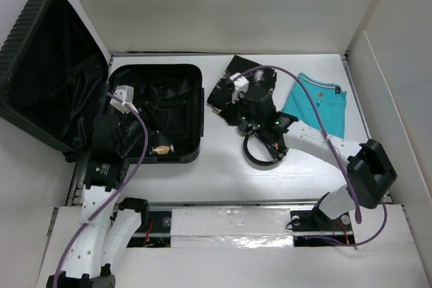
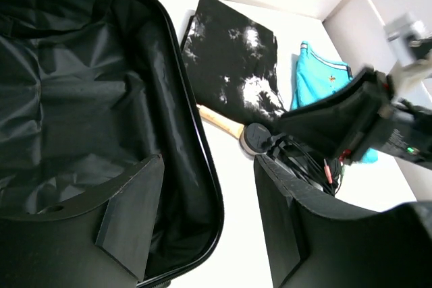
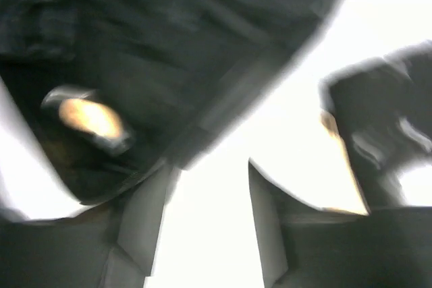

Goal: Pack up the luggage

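Leaning against the left wall is the ribbed lid of the luggage (image 1: 47, 65), which lies wide open at the far left of the white table (image 1: 223, 173). Its lower half rests flat just to the right of the lid, with the dark, creased fabric lining facing up. The left gripper (image 2: 206, 166) hangs over the near part of that lower half. In the left wrist view its two fingers stand well apart with nothing between them, one over the lining and the other past the rim over bare table. A small brass-coloured object (image 1: 162, 148) sits in the near right corner of the case, close to the rim. To the right, apart from the case, a black patterned cloth (image 2: 236, 65) with pale blotches lies folded on the table. A wooden-handled item (image 2: 219, 121) pokes out at its near edge. The right gripper (image 3: 206, 193) is over the near edge of this cloth. Its wrist view is badly blurred, yet the fingers show a clear gap with only white table between them, gripping nothing. Just nearer the arms lies a pair of black headphones (image 1: 260, 154). Furthest right, a teal cloth (image 1: 317, 102) lies flat beside the patterned one.
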